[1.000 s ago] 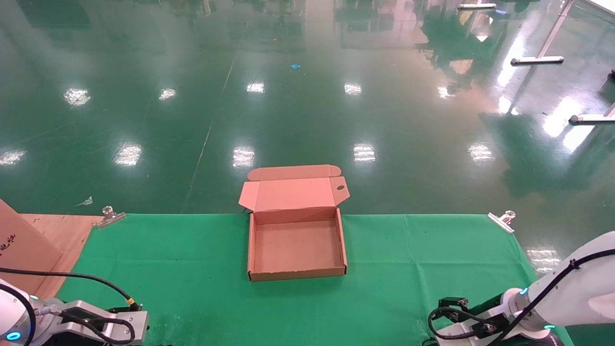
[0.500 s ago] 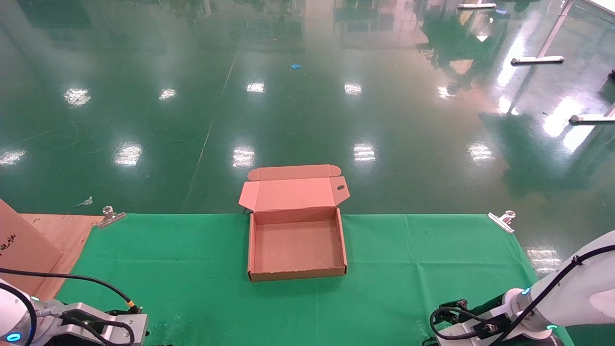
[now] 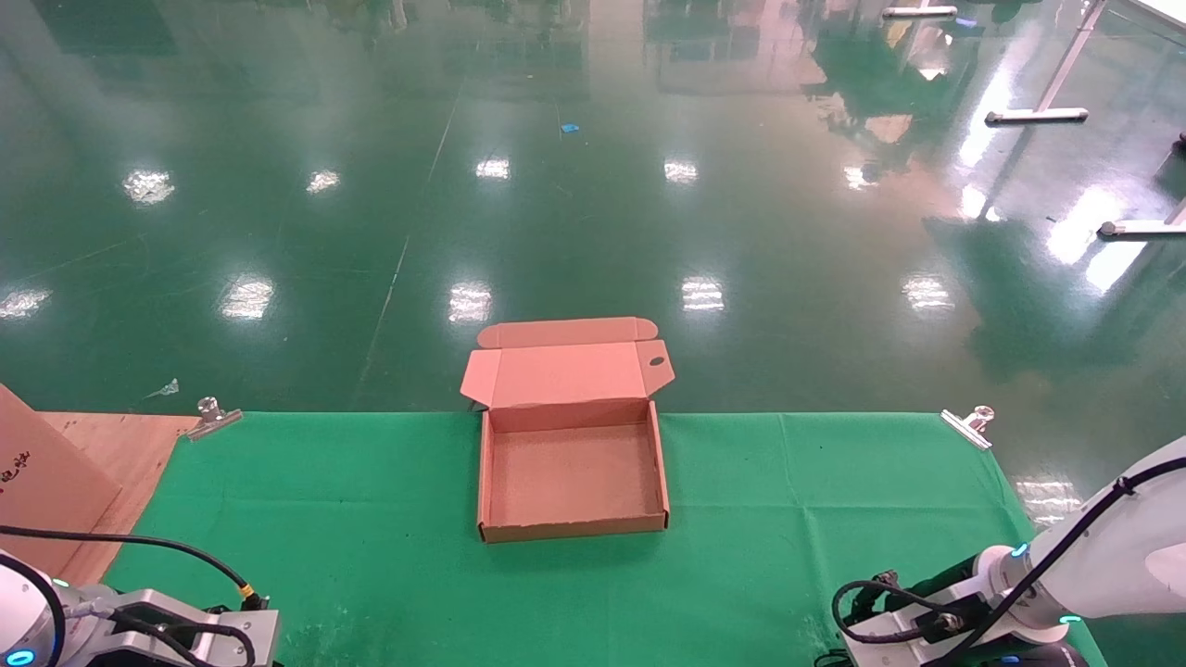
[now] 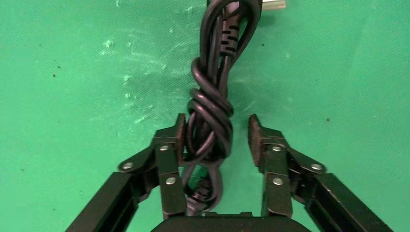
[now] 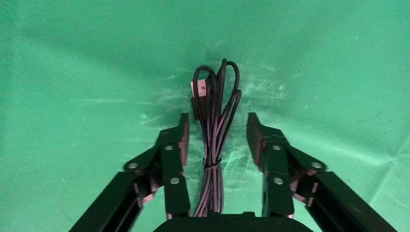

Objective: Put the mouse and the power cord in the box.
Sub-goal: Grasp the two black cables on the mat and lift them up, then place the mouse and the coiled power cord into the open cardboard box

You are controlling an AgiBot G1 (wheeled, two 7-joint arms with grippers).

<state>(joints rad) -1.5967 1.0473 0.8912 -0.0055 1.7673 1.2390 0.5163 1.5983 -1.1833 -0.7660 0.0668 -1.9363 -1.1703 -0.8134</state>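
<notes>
I found both tools half open and closing: left tool [image 4: 215,140] straddling the power cord [image 4: 211,111], right tool [image 5: 216,137] straddling the mouse's cable [image 5: 215,121]. Loose loops might snag. The box [image 3: 572,477] stood open, mid-counter.

One marking is seen: small black characters printed on the brown cardboard panel [image 3: 37,468] at the left edge of the head view, too small to be read. Apart from a small printed white label on the cable in the right wrist view, no other text, label, brand or number is shown in any view.

Box [image 3: 573,528] open-topped — bare green cloth [image 3: 371,519] on both sides.
</notes>
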